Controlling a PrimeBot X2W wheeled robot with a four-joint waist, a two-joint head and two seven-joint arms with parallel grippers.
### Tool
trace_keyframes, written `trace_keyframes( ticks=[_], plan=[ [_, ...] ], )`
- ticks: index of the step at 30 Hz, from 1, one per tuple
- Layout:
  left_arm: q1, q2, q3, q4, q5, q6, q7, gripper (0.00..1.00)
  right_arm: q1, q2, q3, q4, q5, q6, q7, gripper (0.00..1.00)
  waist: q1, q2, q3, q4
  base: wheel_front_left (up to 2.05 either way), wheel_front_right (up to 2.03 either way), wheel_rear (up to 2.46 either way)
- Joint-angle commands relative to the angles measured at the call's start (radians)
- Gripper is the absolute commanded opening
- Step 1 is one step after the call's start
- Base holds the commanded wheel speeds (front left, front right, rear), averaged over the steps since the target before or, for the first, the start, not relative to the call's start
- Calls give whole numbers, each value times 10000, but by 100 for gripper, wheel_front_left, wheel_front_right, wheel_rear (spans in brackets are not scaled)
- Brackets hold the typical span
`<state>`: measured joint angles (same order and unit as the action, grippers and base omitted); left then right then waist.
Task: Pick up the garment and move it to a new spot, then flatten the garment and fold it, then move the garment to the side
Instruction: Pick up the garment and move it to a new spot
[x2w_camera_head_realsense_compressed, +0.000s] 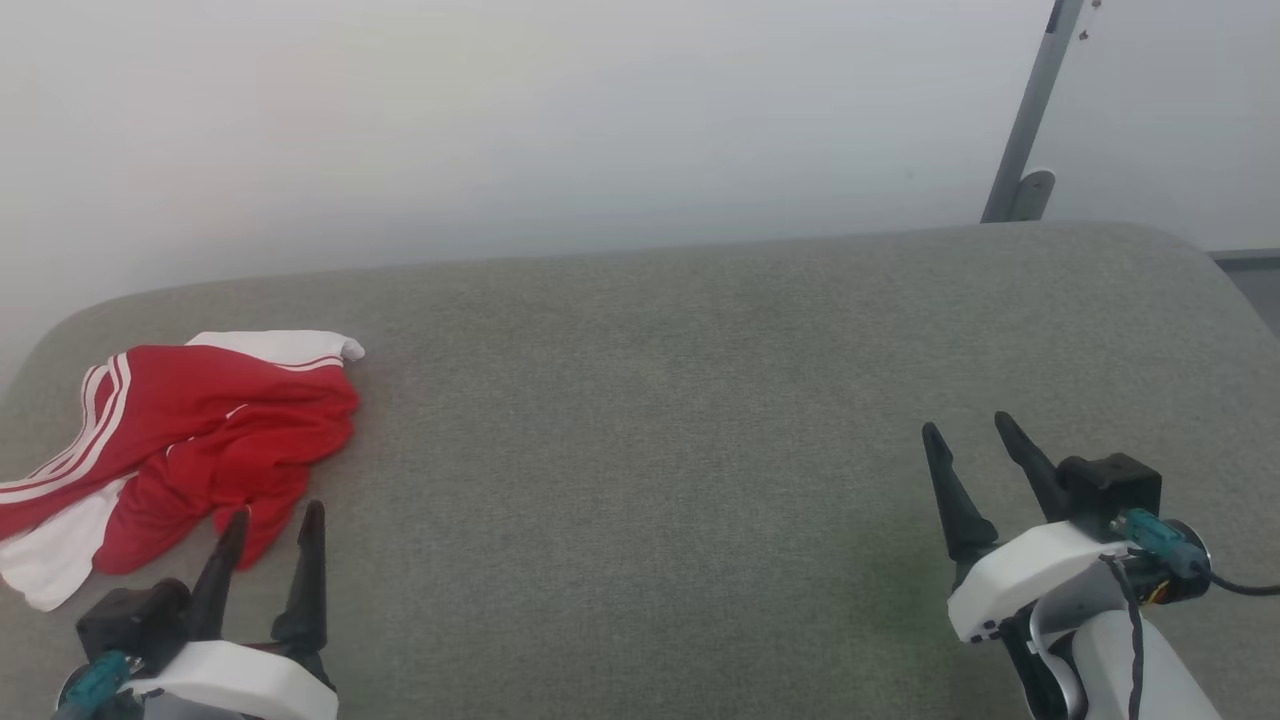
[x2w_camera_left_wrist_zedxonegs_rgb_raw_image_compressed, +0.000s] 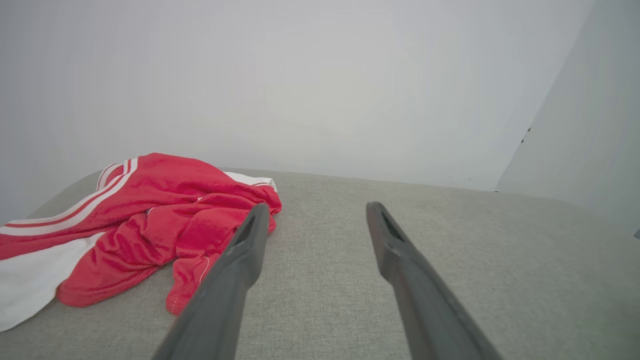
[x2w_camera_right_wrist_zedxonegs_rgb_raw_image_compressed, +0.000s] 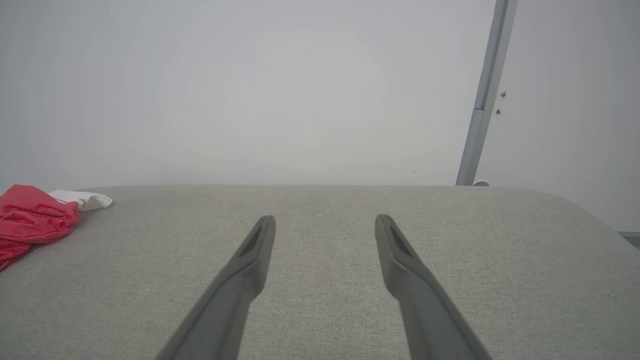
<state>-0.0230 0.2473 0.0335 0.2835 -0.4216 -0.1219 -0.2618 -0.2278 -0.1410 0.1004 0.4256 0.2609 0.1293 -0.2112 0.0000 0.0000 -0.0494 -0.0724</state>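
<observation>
Now L tool (x2w_camera_head_realsense_compressed: 278, 510) & R tool (x2w_camera_head_realsense_compressed: 966, 422) wide open, empty.

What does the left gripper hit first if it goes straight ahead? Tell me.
Likely the near edge of the red T-shirt, which lines up with the outer finger of the open left gripper. Between the fingers the grey table top looks free, though depth is unclear.

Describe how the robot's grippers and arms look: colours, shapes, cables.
The left gripper and right gripper each have two long dark tapering fingers on a white shell. A black block beside each carries a teal connector; a black cable leaves the right one. The right forearm is white.
</observation>
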Motion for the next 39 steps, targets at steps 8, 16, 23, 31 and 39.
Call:
trace_keyframes(
  ticks=[8,16,23,31,39],
  plan=[
    [-227,2,552,305,-560,375,117,100,-39,23,430,-96,-5,16,7,100,0,0,-153,659,0,0,0],
    [-92,131,884,294,-918,589,295,100,-232,40,1107,50,240,16,67,100,0,0,-430,1635,0,0,0],
    [1,136,969,192,-1127,700,518,100,-361,126,1535,228,382,16,0,100,0,0,-602,2319,0,0,0],
    [-37,138,1127,86,-1505,723,848,100,-376,82,1659,443,469,16,-102,100,0,0,-578,2558,0,0,0],
    [-990,429,892,478,-1716,571,1573,100,-560,-141,1533,313,441,16,-20,100,0,0,-119,2424,0,0,0]
  ],
)
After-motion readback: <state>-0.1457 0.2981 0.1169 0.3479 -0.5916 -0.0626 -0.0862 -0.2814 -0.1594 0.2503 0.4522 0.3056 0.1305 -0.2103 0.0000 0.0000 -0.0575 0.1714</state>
